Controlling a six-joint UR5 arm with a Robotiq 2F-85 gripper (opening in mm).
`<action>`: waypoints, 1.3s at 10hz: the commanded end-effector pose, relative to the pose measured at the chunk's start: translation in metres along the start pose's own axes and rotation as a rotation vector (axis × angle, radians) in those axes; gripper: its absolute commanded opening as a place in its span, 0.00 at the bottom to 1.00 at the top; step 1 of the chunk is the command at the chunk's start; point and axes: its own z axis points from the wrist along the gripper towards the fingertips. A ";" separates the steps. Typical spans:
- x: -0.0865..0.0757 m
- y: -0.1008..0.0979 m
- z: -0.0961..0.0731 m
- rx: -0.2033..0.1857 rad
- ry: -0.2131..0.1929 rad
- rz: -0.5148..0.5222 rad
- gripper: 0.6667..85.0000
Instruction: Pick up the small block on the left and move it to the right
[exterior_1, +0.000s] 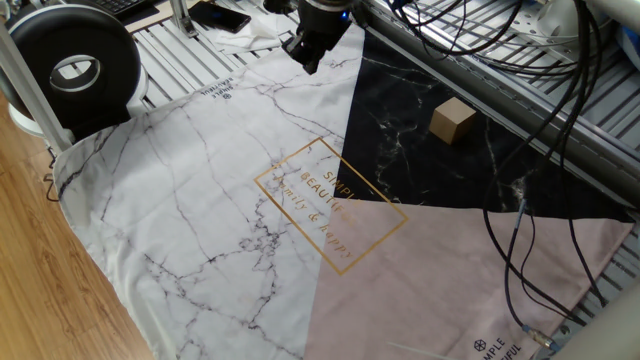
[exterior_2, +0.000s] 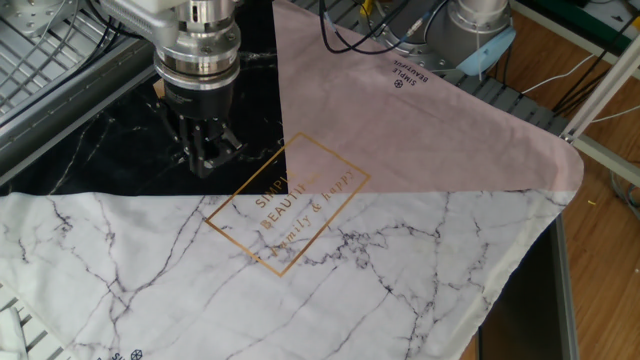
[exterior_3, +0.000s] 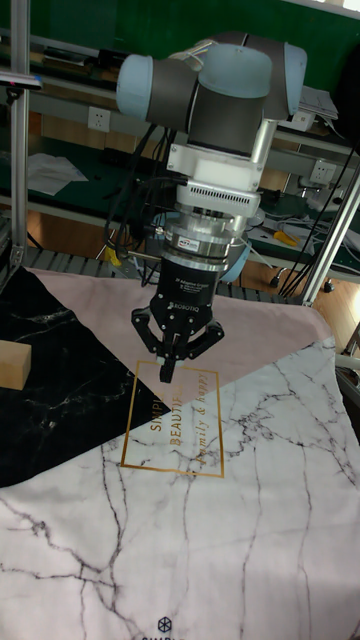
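The small block (exterior_1: 452, 120) is a plain tan cube resting on the black marble part of the cloth. In the tall fixed view the block (exterior_3: 12, 362) lies at the left edge, well left of my gripper (exterior_3: 169, 372). My gripper (exterior_1: 311, 58) hangs above the cloth near the seam between the black and white areas, apart from the block. Its fingers meet at the tips and hold nothing. In the other fixed view my gripper (exterior_2: 205, 158) stands in front of the block (exterior_2: 157, 88), so only a tan sliver shows.
A patchwork cloth (exterior_1: 200, 200) of white marble, black marble and pink covers the table, with a gold-framed text print (exterior_1: 330, 203) in the middle. A black round device (exterior_1: 75, 68) sits at the far left. Cables (exterior_1: 540, 150) hang along the right side.
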 end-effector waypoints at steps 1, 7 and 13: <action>0.000 -0.003 0.000 0.007 -0.003 -0.005 0.00; 0.034 -0.016 0.013 -0.018 0.093 -0.083 0.00; 0.039 -0.024 0.016 0.032 0.109 -0.095 0.00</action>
